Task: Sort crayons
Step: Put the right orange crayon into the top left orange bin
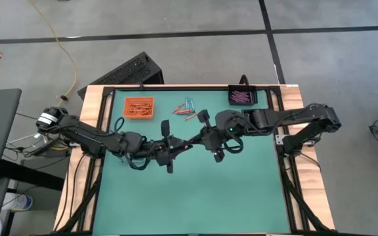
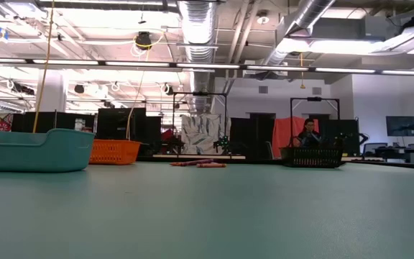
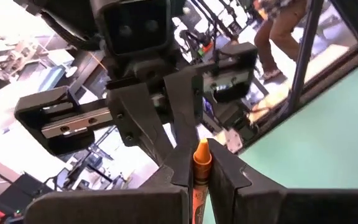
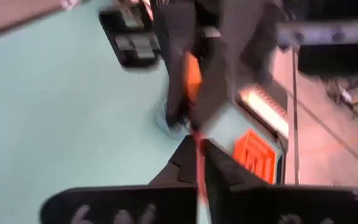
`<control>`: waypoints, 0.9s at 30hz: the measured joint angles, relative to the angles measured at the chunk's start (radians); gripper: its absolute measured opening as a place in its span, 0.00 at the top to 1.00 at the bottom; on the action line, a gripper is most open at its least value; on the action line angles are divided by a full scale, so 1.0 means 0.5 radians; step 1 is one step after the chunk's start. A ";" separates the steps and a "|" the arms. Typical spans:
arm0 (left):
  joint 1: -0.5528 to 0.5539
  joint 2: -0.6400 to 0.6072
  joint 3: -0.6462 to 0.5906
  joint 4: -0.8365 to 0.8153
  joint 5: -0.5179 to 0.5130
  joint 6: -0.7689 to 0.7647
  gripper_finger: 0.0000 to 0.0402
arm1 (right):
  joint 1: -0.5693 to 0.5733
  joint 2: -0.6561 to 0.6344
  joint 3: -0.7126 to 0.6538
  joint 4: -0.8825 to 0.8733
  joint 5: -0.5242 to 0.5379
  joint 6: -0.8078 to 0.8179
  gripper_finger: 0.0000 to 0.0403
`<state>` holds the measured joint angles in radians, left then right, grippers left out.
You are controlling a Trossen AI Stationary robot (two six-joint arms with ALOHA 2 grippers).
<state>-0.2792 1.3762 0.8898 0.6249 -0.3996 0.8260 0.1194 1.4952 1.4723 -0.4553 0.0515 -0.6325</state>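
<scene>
Mid-table handover: left gripper pinched tight on an orange crayon, right gripper also squeezing it. Next, probably: right lets go, then over to the far-left orange tray.

Orange crayon, green table, orange tray, black tray of purple crayons, teal bin.

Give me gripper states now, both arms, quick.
Left gripper: closed on an orange crayon, mid-table.
Right gripper: closed on the other end of the same crayon, facing the left one in a handover.
</scene>
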 joint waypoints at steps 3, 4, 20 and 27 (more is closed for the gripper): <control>-0.004 -0.005 -0.001 -0.061 0.003 0.009 0.98 | -0.023 -0.004 -0.009 -0.045 0.114 0.032 0.88; -0.005 -0.008 -0.001 -0.087 0.003 0.009 0.98 | -0.026 -0.005 -0.019 -0.053 0.174 0.032 0.85; 0.508 -0.140 -0.002 -1.447 -0.655 -0.207 0.98 | -0.237 -0.002 -0.089 -0.564 0.379 0.601 0.50; 1.061 -0.141 -0.002 -1.917 -0.481 -0.284 0.98 | -0.245 -0.004 -0.296 -0.512 0.367 0.654 0.54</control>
<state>0.2512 1.3056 0.8890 -0.3335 -0.6401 0.6838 -0.0032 1.4933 1.3244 -0.7112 0.2352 -0.3053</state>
